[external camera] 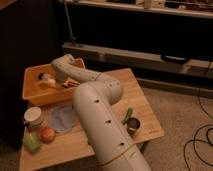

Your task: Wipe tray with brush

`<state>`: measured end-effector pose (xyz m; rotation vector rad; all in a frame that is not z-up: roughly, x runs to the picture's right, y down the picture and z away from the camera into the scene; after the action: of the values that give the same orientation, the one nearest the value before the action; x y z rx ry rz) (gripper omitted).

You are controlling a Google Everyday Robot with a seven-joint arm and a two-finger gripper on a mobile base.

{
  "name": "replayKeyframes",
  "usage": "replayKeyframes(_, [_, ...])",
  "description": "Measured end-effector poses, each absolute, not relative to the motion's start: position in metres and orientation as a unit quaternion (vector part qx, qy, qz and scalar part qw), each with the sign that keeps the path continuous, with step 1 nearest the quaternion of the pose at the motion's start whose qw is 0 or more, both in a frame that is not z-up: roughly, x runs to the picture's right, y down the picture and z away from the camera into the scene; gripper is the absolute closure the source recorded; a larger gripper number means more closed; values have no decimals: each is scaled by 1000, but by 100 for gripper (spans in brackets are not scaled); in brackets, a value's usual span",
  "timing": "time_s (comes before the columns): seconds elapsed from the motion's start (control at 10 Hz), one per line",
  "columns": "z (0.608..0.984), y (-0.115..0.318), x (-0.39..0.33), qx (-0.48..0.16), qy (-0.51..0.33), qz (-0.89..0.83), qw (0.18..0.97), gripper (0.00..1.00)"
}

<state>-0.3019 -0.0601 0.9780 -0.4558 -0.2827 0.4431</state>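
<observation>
The yellow-orange tray [31, 92] stands at the back left corner of the wooden table [142, 102]. My pale arm reaches from the foreground over the table and bends down into the tray. The gripper [49, 81] sits low inside the tray, in its right half. The whitish rounded knob with a dark patch beside it is part of my hand. The gripper is shut on the brush. The bristle head is mostly hidden by the wrist.
In front of the tray lie a white cup [34, 116], a pale blue-grey cloth [62, 119], an orange fruit [47, 134] and a green fruit [31, 143]. A green object [127, 115] and a metal can [133, 126] sit by the table's right edge. Cables [200, 142] lie on the floor.
</observation>
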Motion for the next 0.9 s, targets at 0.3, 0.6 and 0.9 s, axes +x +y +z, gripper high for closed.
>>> replayKeyframes(0.3, [928, -113, -259, -197, -141, 213, 947, 100])
replayKeyframes(0.6, [890, -144, -235, -183, -164, 207, 947, 100])
replayKeyframes(0.9, [872, -158, -232, -183, -185, 188, 947, 100])
